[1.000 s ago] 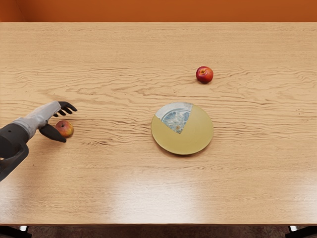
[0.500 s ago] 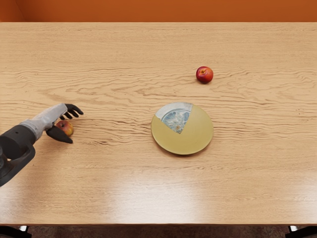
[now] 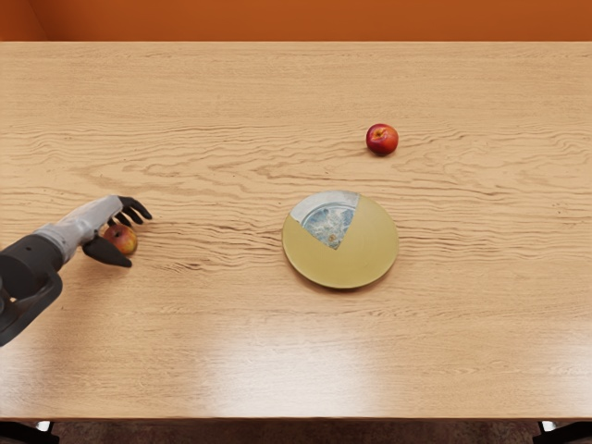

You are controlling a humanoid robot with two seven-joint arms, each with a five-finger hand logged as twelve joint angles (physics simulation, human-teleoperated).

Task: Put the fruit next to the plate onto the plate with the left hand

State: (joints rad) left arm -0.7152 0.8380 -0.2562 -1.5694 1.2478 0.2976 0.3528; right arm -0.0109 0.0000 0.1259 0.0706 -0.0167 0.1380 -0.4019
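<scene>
A small red-orange fruit [image 3: 121, 240] lies on the table far to the left. My left hand [image 3: 129, 238] comes in from the left edge and straddles it, dark fingers [image 3: 132, 212] behind the fruit and the thumb in front. The fingers are still spread, so the hand is open around the fruit, which rests on the wood. The yellow plate [image 3: 356, 254] with a grey patterned wedge sits at the table's middle, well to the right of the hand. A second red fruit [image 3: 381, 139] lies behind the plate, a little to its right. The right arm is out of view.
The wooden table [image 3: 277, 351] fills the view, with an orange wall along its far edge. Bare wood lies between the left fruit and the plate.
My left hand has slid a little to the right over the fruit, and its fingers have curved down slightly behind it. The fruit and the plate have not moved.
</scene>
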